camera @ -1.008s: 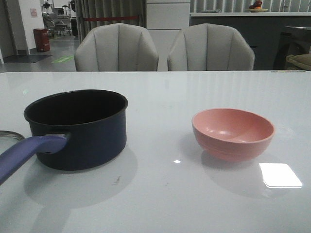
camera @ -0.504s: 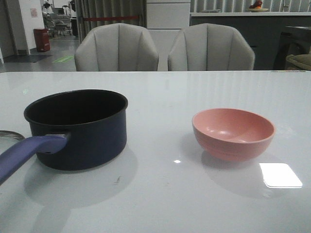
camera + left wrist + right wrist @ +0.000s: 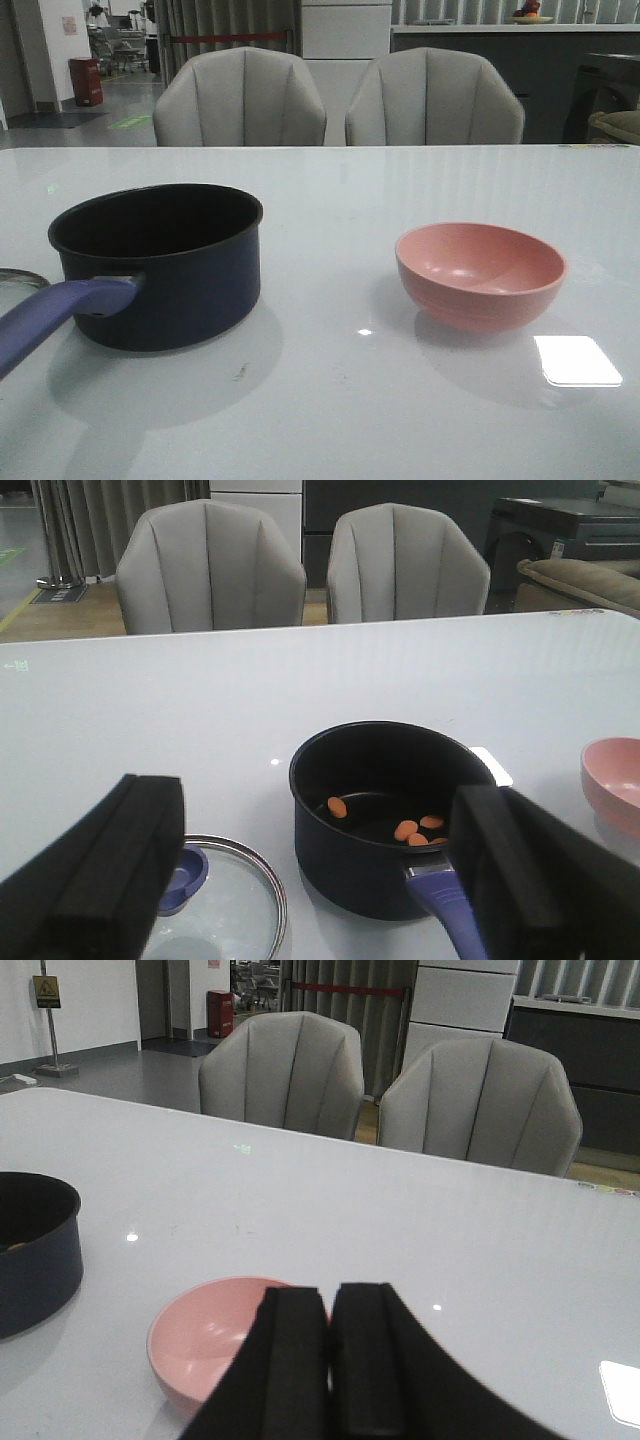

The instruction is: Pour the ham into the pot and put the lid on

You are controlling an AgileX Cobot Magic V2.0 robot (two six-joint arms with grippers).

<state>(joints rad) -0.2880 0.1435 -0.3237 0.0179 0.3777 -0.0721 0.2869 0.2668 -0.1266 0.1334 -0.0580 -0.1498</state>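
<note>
Already past the pouring, by the look of things: ham [image 3: 405, 830] lying as a few orange chunks on the black floor of the pot [image 3: 385, 815], pink bowl [image 3: 480, 274] empty and upright. Leftmost, glass lid [image 3: 215, 900] flat on the table [image 3: 340, 190], knob up, just below and between the spread fingers of the left gripper [image 3: 320, 880], close to its left finger [image 3: 110, 870]. Left gripper wide open, holding nothing, hovering in front of the pot with the purple-blue handle [image 3: 450, 920] pointing back toward its right finger. Further right, right gripper [image 3: 330, 1360] pressed closed on nothing, pads touching, hanging just in front of the pink bowl. Remaining step, in my judgement: covering. Next move probably calls for dropping the left gripper over the lid's knob [image 3: 180, 872], closing on it, lifting, shifting toward the pot and setting the rim square on top.
</note>
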